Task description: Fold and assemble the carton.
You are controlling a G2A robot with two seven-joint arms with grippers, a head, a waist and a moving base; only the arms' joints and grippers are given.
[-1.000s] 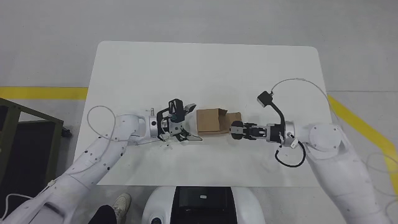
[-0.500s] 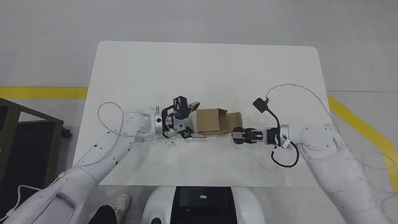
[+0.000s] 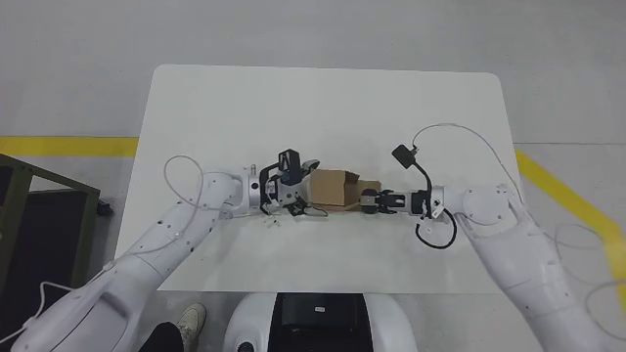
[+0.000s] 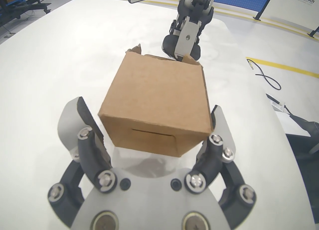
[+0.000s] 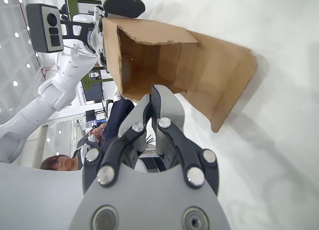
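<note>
Now | small brown cardboard carton (image 3: 333,188) on its side, middle of white desk (image 3: 391,108) | left jaws wide open around its closed end, gripping nothing | right jaws closed, tips at open-end flap | risk: unclamped carton may slide when flap is pushed

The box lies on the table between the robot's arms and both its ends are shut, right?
No: one end of the box, facing the right arm, is open; the right wrist view shows it. The rest is right.
</note>
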